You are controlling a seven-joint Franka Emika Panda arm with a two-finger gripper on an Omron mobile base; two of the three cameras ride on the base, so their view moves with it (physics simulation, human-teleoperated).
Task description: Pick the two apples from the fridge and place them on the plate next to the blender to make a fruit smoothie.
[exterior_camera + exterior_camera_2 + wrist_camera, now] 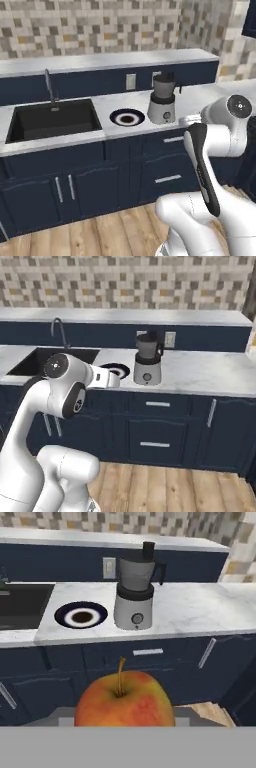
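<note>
White arm folded, end effector (125, 719) level, carrying apple (125, 699) facing counter.

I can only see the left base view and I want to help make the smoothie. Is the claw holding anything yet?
Observer: Yes. In the hand view an apple sits right up close at the bottom, and it looks gripped.
Operator: What colour is it?
Observer: Orange-yellow with a red blush. A thin stem stands up from the top.
Operator: Where is the hand looking?
Observer: At the counter. The plate and the blender lie ahead, beyond the apple, with the plate left of the blender.
</note>
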